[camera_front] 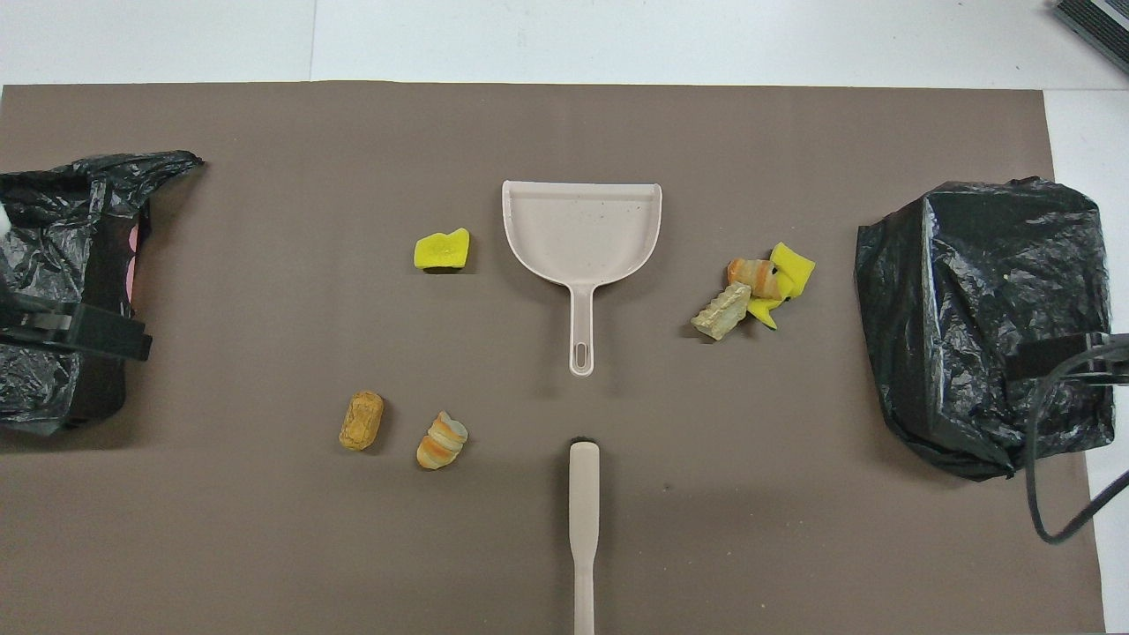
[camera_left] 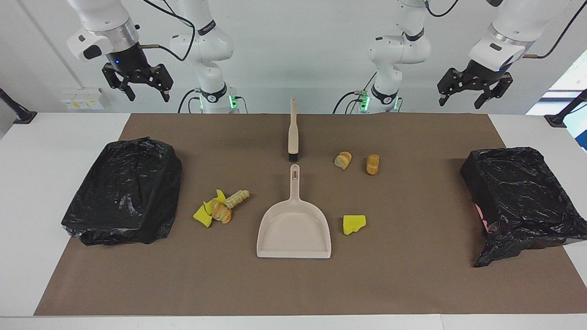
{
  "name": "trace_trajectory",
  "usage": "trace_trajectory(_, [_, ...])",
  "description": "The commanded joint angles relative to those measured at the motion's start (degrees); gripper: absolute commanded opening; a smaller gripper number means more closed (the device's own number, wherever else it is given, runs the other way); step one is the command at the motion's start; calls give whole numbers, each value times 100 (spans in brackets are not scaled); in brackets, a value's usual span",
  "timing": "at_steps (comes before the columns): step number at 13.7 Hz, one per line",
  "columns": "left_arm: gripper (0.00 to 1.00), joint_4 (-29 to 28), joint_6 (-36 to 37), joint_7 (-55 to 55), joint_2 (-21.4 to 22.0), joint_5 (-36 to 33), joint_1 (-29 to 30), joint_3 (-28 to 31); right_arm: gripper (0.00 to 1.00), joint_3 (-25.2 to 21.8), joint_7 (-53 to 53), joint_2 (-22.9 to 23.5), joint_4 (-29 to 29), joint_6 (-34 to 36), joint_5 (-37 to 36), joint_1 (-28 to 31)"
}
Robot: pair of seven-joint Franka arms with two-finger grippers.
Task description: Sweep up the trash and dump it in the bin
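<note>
Both claws hang high with fingers spread and nothing held, the left claw [camera_left: 472,94] above the bench's left-arm end, the right claw [camera_left: 143,87] above its right-arm end. Down on the brown mat [camera_left: 412,275], yellow sponge and bread-like trash scraps [camera_left: 221,207] lie scattered either side of the beige plastic dustpan [camera_left: 294,229], with the beige brush [camera_left: 292,130] nearer the robots.

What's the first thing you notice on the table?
A beige dustpan lies mid-mat, its handle pointing at a brush nearer the robots. Yellow and golden scraps are scattered on both sides of it, and a black-bagged bin sits at each end of the table. Both grippers hang open, holding nothing.
</note>
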State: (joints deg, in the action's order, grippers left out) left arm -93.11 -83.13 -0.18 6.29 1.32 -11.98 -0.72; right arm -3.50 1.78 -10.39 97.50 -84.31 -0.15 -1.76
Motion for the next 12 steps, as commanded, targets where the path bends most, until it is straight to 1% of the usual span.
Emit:
trace_trajectory(1, [100,-1171,-625,-640,671,-9,-733,55,100,25,-222,-51,-12,134,102,114])
trace_trajectory(3, [100,-1541,-897,-1158,672,17,-1296,55,100,25,-204,-138,102,134,102,114])
trace_trajectory(5, [100,-1989,-1405,-1764,681,35,-1814,55,100,25,-169,-244,295,91,103,114])
trace_trajectory(7, [100,-2394,-1915,-2335,681,122,-2359,55,100,33,-151,-236,392,47,103,70])
trace_trajectory(8, [100,-2604,-2188,-2590,663,131,-2632,55,100,42,-134,-183,393,-41,102,35])
trace_trajectory(10, [100,-2939,-2680,-3127,593,131,-3159,55,100,51,251,-8,340,-94,76,35])
trace_trajectory(11, [100,-3115,-2935,-3312,575,131,-3345,55,100,51,288,71,314,-112,41,26])
trace_trajectory(12, [100,-3212,-3120,-3522,462,131,-3573,55,100,51,279,90,296,-208,50,35])
